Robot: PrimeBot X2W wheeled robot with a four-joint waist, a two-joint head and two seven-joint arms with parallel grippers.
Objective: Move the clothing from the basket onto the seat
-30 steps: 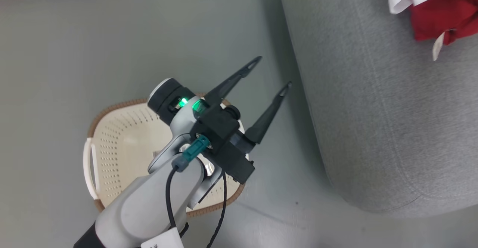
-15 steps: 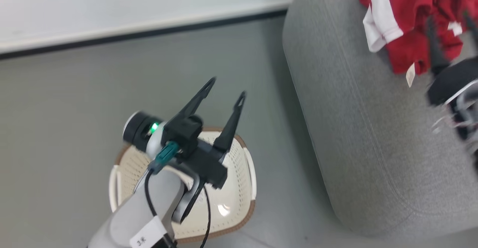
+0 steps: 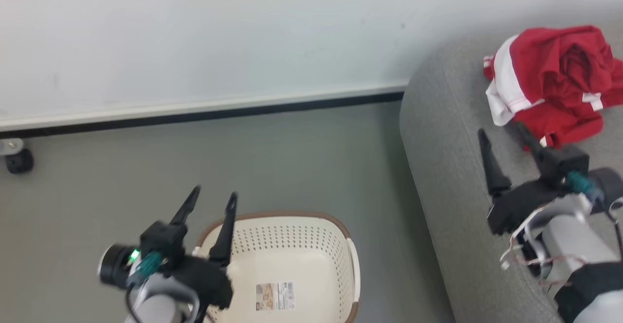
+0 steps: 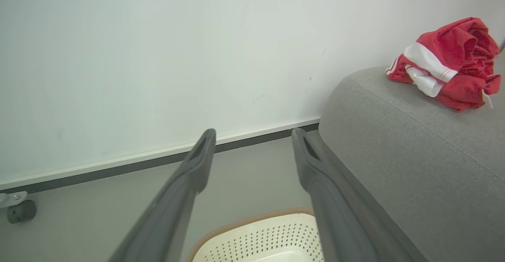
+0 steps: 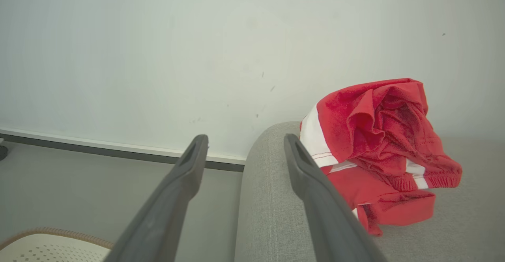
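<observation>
The clothing lies in one crumpled red and white heap on the far part of the seat, close to the wall. The right gripper hangs over the seat just near of the heap, its fingers spread wide with nothing between them. Its right finger points at the heap's near left hem; I cannot tell whether it touches.

The left gripper is over the basket at its left rim, well apart from the clothing, and is likewise wide open and holds nothing. The basket stands on the floor, with a paper label on its bare bottom.

The seat's rounded left edge runs between basket and clothing, with a narrow strip of floor beside the basket's right handle. Open floor lies left of and beyond the basket, up to the dark baseboard. A caster sits far left by it.
</observation>
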